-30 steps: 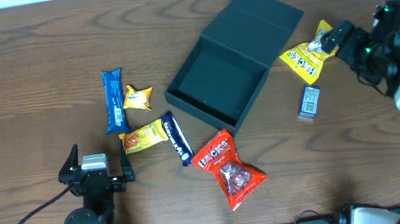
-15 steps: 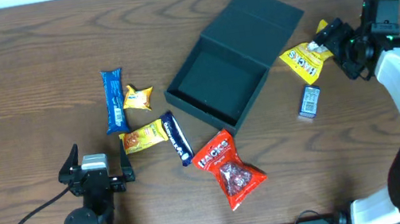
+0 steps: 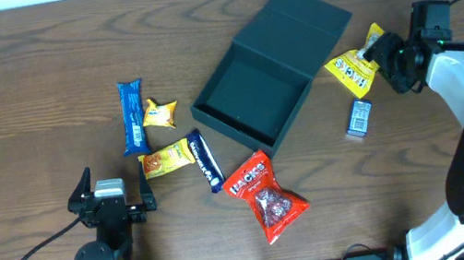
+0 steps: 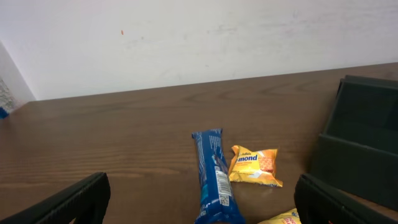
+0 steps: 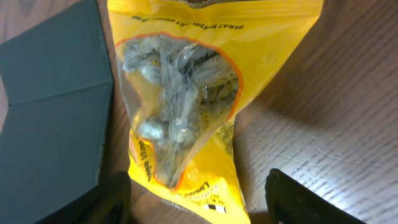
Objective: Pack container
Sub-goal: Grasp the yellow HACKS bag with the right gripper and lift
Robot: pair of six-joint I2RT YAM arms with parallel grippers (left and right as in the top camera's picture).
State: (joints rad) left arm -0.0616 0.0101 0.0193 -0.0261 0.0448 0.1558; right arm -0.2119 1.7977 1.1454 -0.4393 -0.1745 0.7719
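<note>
The container (image 3: 250, 94), a dark teal-black square box, lies open and empty mid-table, its lid (image 3: 303, 21) folded back to the upper right. Just right of it lies a yellow snack packet (image 3: 352, 71). My right gripper (image 3: 379, 55) is just above the packet's right side. In the right wrist view its jaws (image 5: 199, 199) straddle the yellow packet (image 5: 180, 106), still apart, with a gap on the right side; the container's lid (image 5: 50, 106) shows at left. My left gripper (image 3: 114, 177) rests open near the front left edge, holding nothing (image 4: 202, 202).
Left of the box lie a blue bar (image 3: 132, 116), a small yellow packet (image 3: 158, 114), a yellow-orange packet (image 3: 165, 160) and a dark blue bar (image 3: 205, 160). A red packet (image 3: 264, 195) lies in front of the box. A small blue-grey packet (image 3: 359, 117) sits below the yellow packet.
My right arm has come down toward the yellow packet and its jaws have narrowed around it. The left arm and the other packets have not moved.
</note>
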